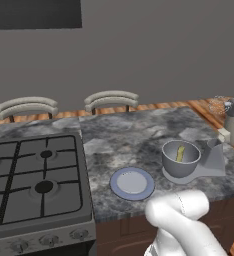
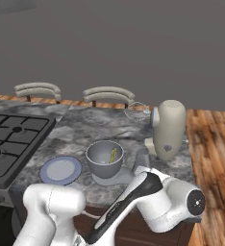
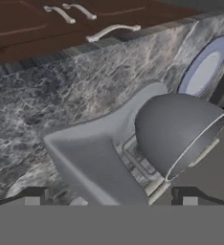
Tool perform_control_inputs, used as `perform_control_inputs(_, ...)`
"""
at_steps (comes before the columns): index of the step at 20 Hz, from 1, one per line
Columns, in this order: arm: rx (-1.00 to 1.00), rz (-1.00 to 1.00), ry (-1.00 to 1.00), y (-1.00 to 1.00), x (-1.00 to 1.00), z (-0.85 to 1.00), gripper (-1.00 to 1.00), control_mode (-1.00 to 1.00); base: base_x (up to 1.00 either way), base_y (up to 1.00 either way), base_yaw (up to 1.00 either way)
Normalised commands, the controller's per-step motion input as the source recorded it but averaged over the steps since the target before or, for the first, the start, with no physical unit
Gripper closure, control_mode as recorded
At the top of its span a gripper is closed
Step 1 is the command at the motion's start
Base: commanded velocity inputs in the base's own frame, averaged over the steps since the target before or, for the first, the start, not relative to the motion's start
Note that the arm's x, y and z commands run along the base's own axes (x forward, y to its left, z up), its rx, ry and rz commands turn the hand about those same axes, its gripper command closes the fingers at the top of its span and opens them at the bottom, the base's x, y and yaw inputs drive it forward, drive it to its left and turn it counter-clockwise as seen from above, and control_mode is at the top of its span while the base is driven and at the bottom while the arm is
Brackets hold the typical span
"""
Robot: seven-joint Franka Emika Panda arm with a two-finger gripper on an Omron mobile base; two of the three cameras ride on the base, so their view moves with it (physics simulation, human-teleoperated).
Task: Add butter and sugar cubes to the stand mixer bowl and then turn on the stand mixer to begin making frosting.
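Butter (image 1: 180, 153) already lies inside the bowl (image 1: 181, 159), a yellow stick leaning on the inner wall, right of centre in the left base view and centre in the right one. We see the bowl sitting on the mixer's (image 2: 168, 129) flat grey base, with the cream head and whisk (image 2: 136, 111) tilted up and back at upper right. A blue-rimmed plate (image 1: 132, 183) rests bare just left of the bowl on the counter (image 1: 129, 135). In the hand view our gripper (image 3: 110, 197) sits low at the bottom, jaws spread wide and holding nothing, looking at the bowl's outer wall and the grey column. We judge the butter step done; we cannot make out any sugar cubes. Next we must either find the cubes or reach the mixer's switch, which calls for swinging the arm up past the bowl without knocking it.
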Motion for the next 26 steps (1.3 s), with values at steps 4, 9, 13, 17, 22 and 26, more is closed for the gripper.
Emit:
perform_control_inputs(4,0.03,0.3,-0.18,-0.42,0.25,-0.07,-1.0,-1.0,0.0,0.0,0.0)
perform_control_inputs(9,0.0,0.25,-0.11,-0.34,0.23,-0.23,-1.0,-1.0,0.0,0.0,0.0)
perform_control_inputs(13,0.0,0.2,-0.13,-0.38,0.33,-0.3,-1.0,-1.0,0.0,0.0,0.0)
perform_control_inputs(17,0.0,0.14,-0.28,-0.24,0.12,-0.19,-1.0,-1.0,0.0,0.0,0.0)
perform_control_inputs(22,0.0,0.06,-0.33,-0.08,0.08,-0.1,-1.0,-1.0,0.0,0.0,0.0)
perform_control_inputs(26,0.0,0.1,-0.31,-0.01,0.14,-0.08,-1.0,-1.0,0.0,0.0,0.0)
